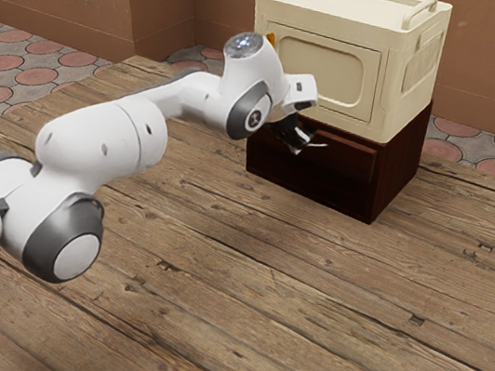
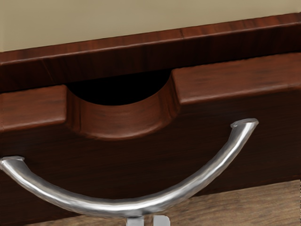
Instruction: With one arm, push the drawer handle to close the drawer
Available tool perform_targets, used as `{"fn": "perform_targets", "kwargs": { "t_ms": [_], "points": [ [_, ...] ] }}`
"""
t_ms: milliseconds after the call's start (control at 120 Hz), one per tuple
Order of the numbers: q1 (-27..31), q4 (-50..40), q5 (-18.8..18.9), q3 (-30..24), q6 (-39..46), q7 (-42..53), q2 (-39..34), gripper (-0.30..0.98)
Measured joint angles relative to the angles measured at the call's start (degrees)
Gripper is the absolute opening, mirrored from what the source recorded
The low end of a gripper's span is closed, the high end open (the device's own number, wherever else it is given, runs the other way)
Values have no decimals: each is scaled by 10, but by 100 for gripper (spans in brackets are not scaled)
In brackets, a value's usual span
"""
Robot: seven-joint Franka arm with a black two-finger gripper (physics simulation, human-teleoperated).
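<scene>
My gripper (image 1: 295, 137) is at the front of the dark wooden cabinet (image 1: 398, 176), beside the curved metal handle (image 1: 318, 145). The wrist view has the silver handle (image 2: 115, 206) bowing out from the drawer front (image 2: 117, 157), with my gripper (image 2: 148, 220) right at the middle of its curve. Whether they touch is unclear. Below the cabinet's top edge (image 2: 155, 54), the drawer's upper rim (image 2: 235, 80) has a rounded notch with a dark opening behind it. How far out the drawer stands cannot be judged.
A cream box (image 1: 334, 67) with a front panel and top rails sits on the cabinet. The wooden tabletop (image 1: 305, 298) stretches in front of it. Brown walls (image 1: 491, 74) rise behind, and patterned tiles (image 1: 29, 76) lie past the table's edge.
</scene>
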Motion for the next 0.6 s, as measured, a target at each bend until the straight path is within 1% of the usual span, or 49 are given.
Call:
{"fn": "perform_targets", "kwargs": {
  "t_ms": [283,375,467,500,517,567,600],
  "points": [
    [4,12,1,0,37,2,15,-10],
    [4,17,4,0,47,-1,21,-13],
    [5,10,6,-1,52,-2,18,-10],
    [2,-10,4,-5,46,-2,-1,-10],
    [-2,-39,4,-6,41,-3,-23,-10],
    [-17,-152,2,-8,23,-5,-109,-10],
    [-26,-237,1,-7,8,-7,-180,-2]
  ]
}}
